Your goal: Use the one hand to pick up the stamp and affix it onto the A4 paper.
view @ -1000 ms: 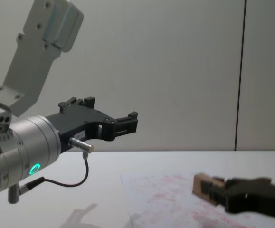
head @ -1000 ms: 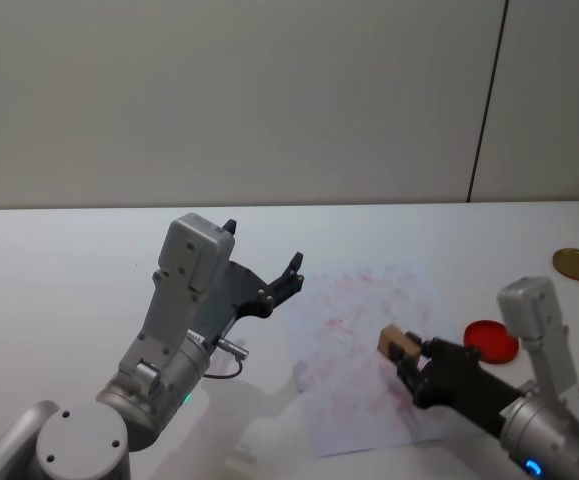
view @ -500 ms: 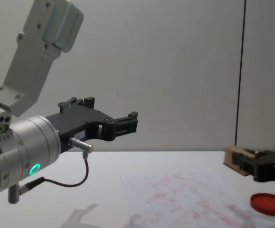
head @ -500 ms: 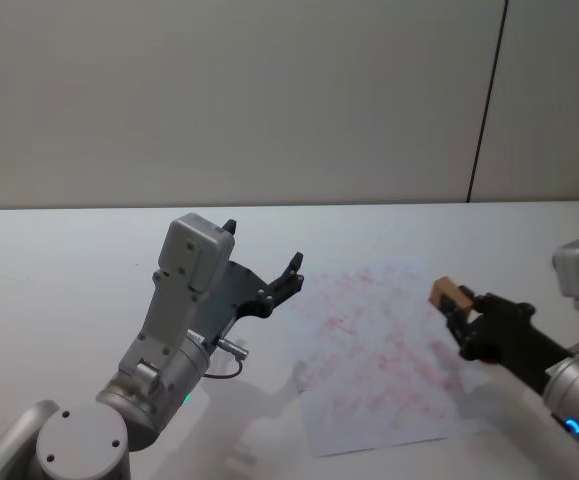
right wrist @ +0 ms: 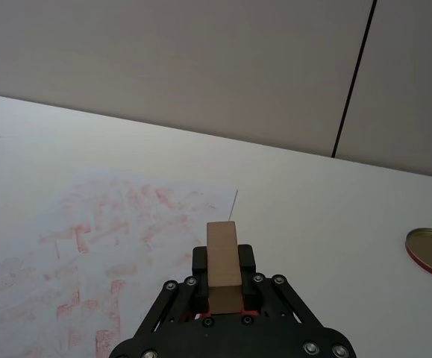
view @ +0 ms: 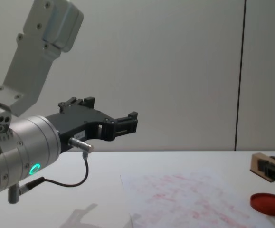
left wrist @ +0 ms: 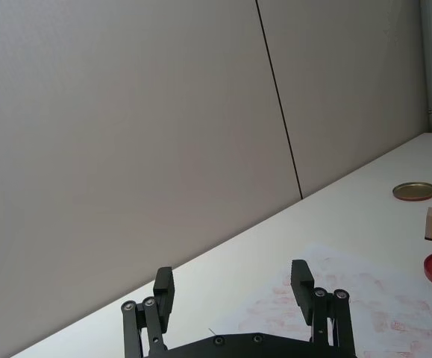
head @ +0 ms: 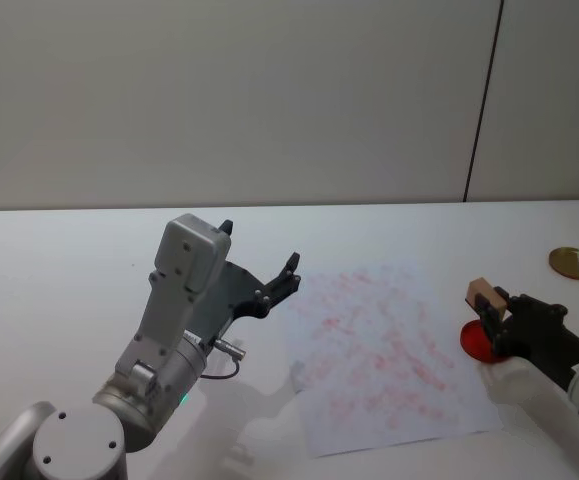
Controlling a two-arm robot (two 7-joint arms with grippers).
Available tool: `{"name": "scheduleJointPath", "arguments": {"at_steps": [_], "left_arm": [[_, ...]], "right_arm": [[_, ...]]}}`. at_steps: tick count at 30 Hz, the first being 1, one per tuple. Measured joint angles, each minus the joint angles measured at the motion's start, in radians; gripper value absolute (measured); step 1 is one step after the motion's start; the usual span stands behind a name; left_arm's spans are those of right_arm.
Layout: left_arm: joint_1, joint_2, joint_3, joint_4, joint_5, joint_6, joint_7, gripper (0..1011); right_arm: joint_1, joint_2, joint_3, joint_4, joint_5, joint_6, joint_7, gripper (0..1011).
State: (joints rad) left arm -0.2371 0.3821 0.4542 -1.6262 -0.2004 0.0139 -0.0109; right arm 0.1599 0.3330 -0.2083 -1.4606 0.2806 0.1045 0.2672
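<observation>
Now stamp (head: 483,297) farther right, off paper (head: 384,352)

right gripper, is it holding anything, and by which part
The right gripper holds the stamp, its fingers clamped on the block's lower end; the rest sticks out ahead. The left gripper is open and holds nothing.

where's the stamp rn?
The stamp is clamped in the right gripper, raised above the red ink pad on the right side of the table, just past the right edge of the A4 paper.
</observation>
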Motion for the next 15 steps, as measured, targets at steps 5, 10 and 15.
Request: {"name": "scheduleJointPath", "arguments": {"at_steps": [5, 10, 15], "left_arm": [[0.0, 0.0, 0.0, 0.0, 0.0, 0.0, 0.0, 993], [0.0, 0.0, 0.0, 0.0, 0.0, 0.0, 0.0, 993], [0.0, 0.0, 0.0, 0.0, 0.0, 0.0, 0.0, 993]], "right_arm": [[0.007, -0.001, 0.002, 0.027, -0.002, -0.007, -0.005, 220], [0.013, -0.004, 0.002, 0.05, -0.005, -0.013, -0.007, 220], [0.02, -0.009, 0.0, 0.074, -0.008, -0.014, -0.007, 220]]}}
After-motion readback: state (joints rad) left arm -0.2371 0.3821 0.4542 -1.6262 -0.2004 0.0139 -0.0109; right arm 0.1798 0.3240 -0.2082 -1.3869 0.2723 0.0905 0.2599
